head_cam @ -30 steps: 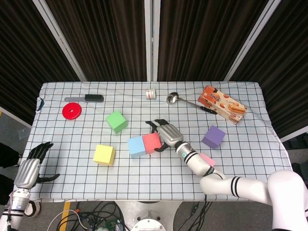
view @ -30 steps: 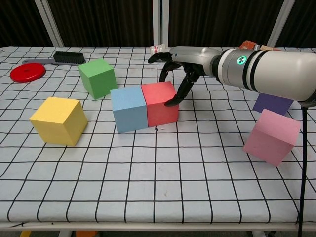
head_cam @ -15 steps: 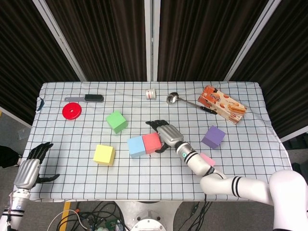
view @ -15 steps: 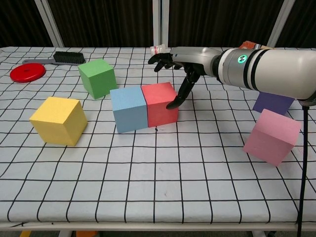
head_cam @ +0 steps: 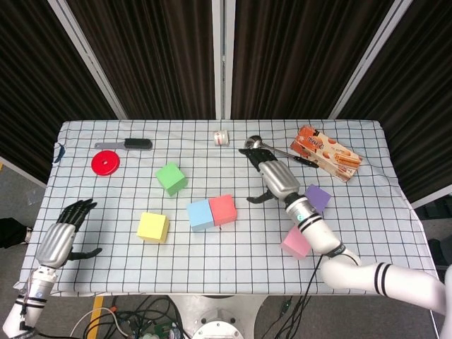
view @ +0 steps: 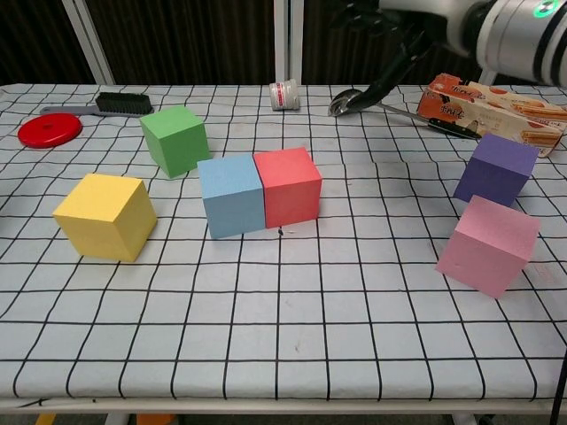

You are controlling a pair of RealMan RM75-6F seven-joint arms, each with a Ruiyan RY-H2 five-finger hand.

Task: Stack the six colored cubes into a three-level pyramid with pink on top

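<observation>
Head view: blue cube and red cube sit touching side by side mid-table, the start of a base row.
Other cubes: green cube up-left of the pair, yellow cube to the left, purple cube to the right, pink cube lower right, near the front edge; all four stand apart from each other.
Right hand: right hand is raised above the cloth between the red and purple cubes, fingers spread, holding nothing, touching no cube.
Left hand: left hand is over the table's left front corner, fingers apart, empty.
Chest view: right hand shows high at the top edge, one finger pointing down, clear of the cubes; left hand is not seen here.
Stage: judging by the layout, two of three base cubes are placed; the third base cube, middle level and pink top are not yet done.
Handling: cubes look like light foam with matte faces, probably slightly soft and not slippery, not fragile; this is a guess from looks.
Where to hold: likely thumb on one side face and fingers on the opposite face, upper half, so the bottom lands flat.
Risk: a light cube may nudge the blue and red pair out of line when set against it.
Clutter: red disc, brush, small jar, spoon, snack box along the far side of the table.
</observation>
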